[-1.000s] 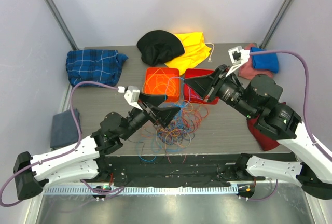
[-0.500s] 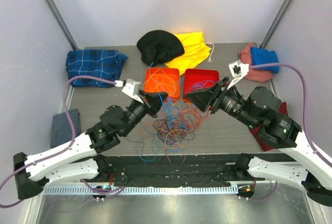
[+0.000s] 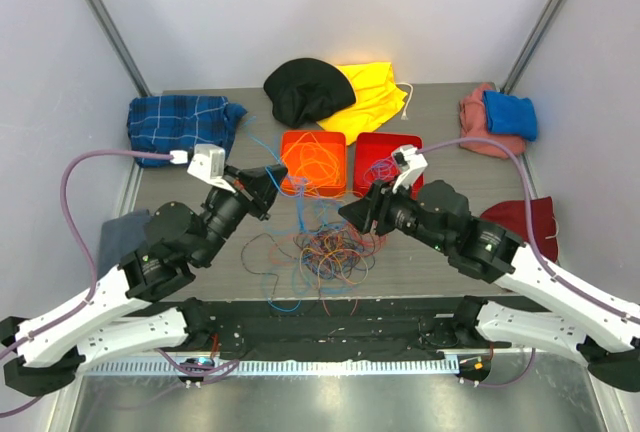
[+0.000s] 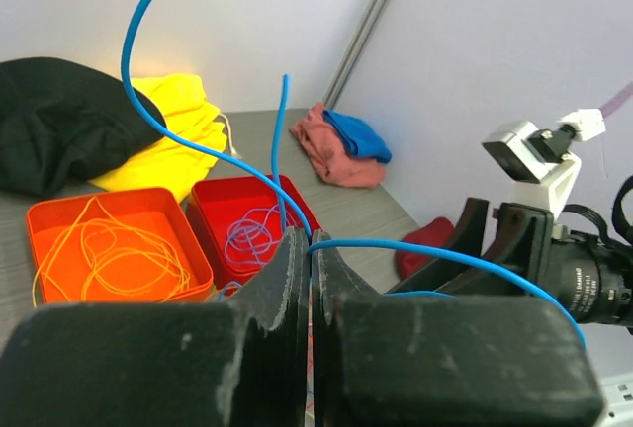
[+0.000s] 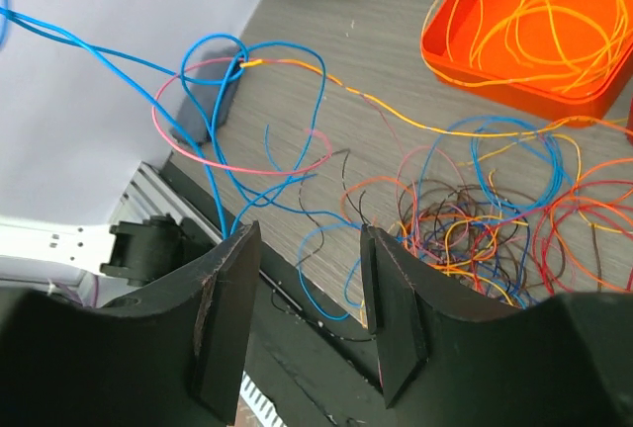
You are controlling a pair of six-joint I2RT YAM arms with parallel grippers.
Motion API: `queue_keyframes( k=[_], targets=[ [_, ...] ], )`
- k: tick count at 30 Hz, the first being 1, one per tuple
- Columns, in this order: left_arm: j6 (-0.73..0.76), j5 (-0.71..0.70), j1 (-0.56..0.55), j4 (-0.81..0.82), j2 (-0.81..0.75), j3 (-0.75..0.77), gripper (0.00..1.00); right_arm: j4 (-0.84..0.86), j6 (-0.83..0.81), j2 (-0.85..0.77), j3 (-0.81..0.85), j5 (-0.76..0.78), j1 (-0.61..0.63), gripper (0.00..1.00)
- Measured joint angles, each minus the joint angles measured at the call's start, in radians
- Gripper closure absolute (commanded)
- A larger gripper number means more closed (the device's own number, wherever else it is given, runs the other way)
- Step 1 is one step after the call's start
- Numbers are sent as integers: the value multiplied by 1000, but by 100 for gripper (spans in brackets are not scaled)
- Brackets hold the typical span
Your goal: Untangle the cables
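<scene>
Blue cable (image 4: 198, 145) sits clamped in the left tool (image 4: 310, 244), while the right tool (image 5: 307, 249) is spread apart.

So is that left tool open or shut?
Shut: the left tool's fingers press together, pinching the blue cable between them.

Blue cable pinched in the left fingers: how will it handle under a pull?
Probably springy rather than limp: the blue cable stands in free arcs above the shut left gripper. Likely light and thin, so it may slip through the fingers. It crosses a pink cable loop, so pulling could drag that along.
</scene>
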Motion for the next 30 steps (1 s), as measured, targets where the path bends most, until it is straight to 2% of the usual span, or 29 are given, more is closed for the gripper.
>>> queue_keyframes(
  k=[11,18,30],
  targets=[
    [0,55,0,-53,74,31,100,95,-60,40,45,-6,15,47],
    [-3,73,0,-55,77,31,100,116,-119,61,114,-6,16,48],
    [-25,113,0,-55,108,36,100,118,-172,161,119,-19,17,49]
  ],
)
